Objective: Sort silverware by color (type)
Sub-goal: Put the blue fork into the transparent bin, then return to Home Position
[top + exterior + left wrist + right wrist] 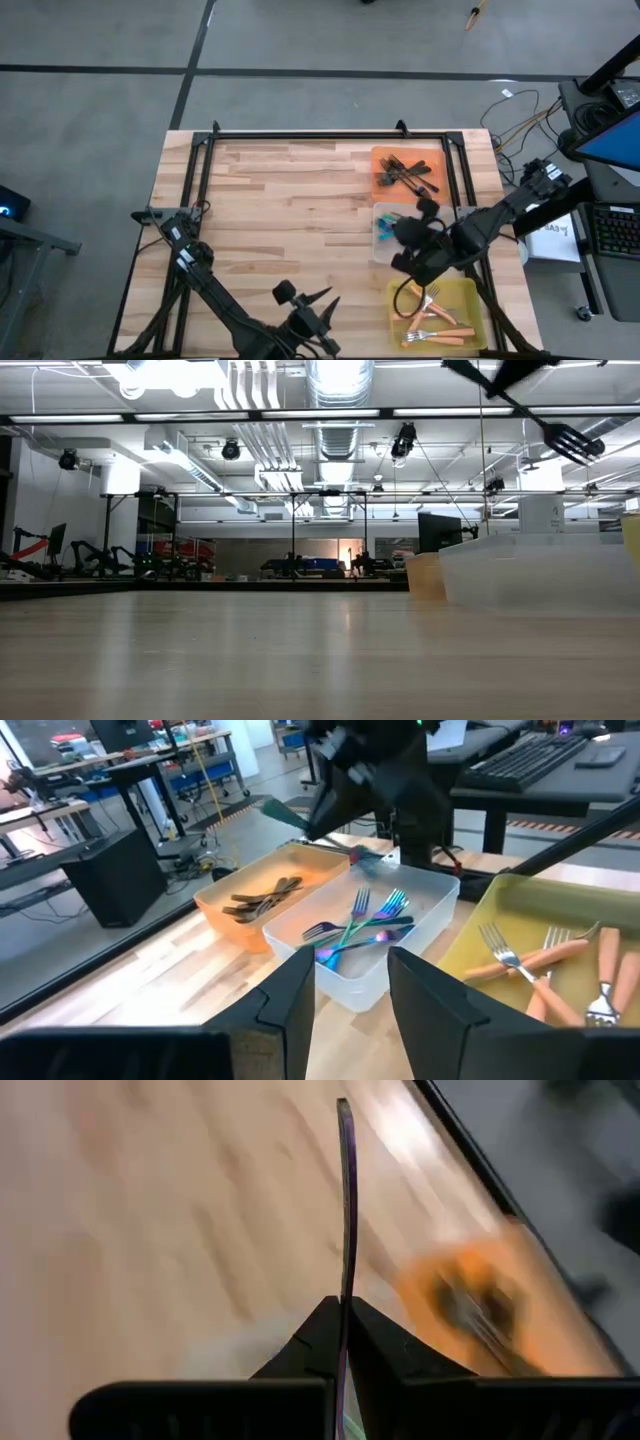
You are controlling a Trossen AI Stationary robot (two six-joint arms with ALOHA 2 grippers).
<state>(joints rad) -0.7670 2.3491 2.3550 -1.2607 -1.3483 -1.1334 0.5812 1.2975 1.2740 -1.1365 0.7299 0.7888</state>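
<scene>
Three trays stand in a row along the table's right side. The orange tray (405,172) holds dark forks (262,898), the clear tray (392,232) blue-teal forks (362,928), and the yellow tray (440,315) orange-handled forks (545,960). My right gripper (405,240) hangs above the clear tray, shut on a slim blue-teal fork (345,1200). That fork's tines (572,440) show high in the low view. My left gripper (350,990) stands open near the table's near edge, left of the trays, with nothing between its fingers. My right gripper pinches the fork's handle (344,1285) between its two fingers. The fork runs straight on ahead of the fingertips, seen edge-on, with its handle's end at the free end. The fingers slant downward. The fork is lifted clear of the trays and the table.
A black frame (320,135) runs round the wooden tabletop. Bare wood (280,200) lies left of the trays. Beyond the right edge stand a keyboard (612,230) and cables (520,125).
</scene>
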